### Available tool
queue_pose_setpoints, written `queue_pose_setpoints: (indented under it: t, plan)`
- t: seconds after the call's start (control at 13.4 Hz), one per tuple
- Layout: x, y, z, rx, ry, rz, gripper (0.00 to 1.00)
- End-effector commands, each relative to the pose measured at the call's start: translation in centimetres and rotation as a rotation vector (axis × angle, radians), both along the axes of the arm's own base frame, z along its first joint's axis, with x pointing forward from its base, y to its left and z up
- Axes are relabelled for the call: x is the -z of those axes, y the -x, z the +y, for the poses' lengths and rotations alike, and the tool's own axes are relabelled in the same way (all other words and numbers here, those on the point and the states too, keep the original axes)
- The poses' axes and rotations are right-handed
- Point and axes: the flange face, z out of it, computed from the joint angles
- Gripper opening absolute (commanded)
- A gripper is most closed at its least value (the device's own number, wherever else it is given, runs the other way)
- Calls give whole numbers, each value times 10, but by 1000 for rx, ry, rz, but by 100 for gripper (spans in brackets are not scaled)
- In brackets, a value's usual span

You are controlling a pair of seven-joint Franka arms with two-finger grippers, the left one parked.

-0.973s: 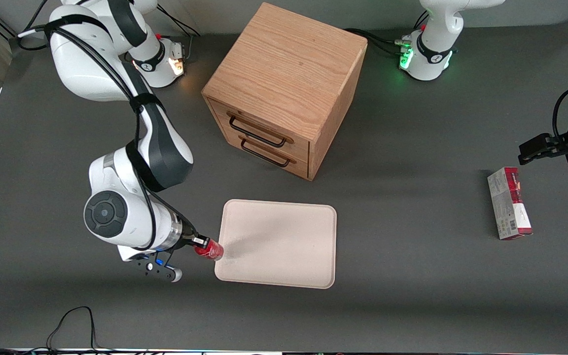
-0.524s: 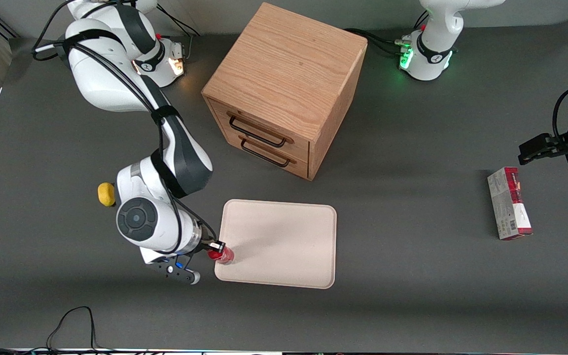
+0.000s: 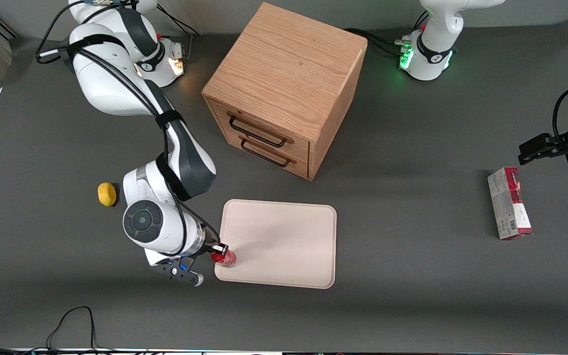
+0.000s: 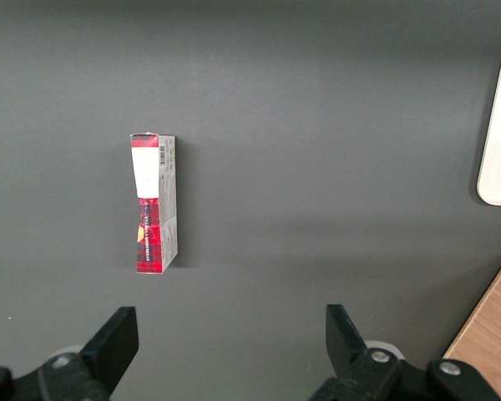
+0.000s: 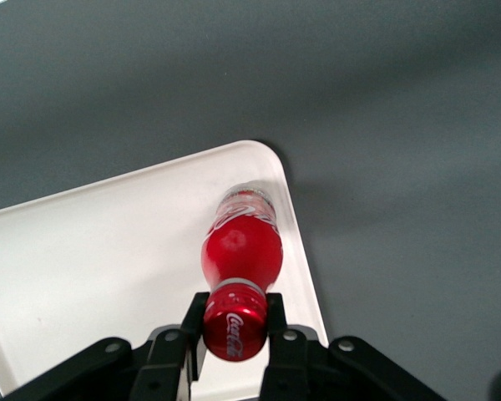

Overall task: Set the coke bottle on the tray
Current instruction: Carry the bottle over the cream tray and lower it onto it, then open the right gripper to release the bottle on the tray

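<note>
The claw (image 5: 234, 334) pinches the small red coke bottle (image 5: 240, 246) by its red cap, keeping it upright. It hangs over a corner of the pale cream-pink rectangular tray (image 5: 100, 259), likely for release.

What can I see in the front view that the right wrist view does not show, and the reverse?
Only the front view shows the wooden drawer cabinet, the yellow lemon-like object and the red-and-white carton. Only the right wrist view shows the bottle's clear base over the tray, close to its rim. Both show the coke bottle, the tray and the dark table.
</note>
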Motion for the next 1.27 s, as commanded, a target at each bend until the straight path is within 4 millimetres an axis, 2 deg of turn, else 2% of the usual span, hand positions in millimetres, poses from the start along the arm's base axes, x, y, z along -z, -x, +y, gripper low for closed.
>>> queue_pose_setpoints:
  t: [0.0, 0.67, 0.9, 1.05, 1.12, 1.2]
  plan:
    - [-9, -3, 5, 18, 3, -32, 99]
    - [-9, -3, 6, 20, 5, -34, 100]
    - [-14, -3, 5, 22, 5, -39, 100]
    - [-28, -4, -4, 31, 1, -39, 100]
    - [-43, -1, -10, 24, 4, -29, 100]
    - [-53, -1, -26, 16, 10, 2, 100]
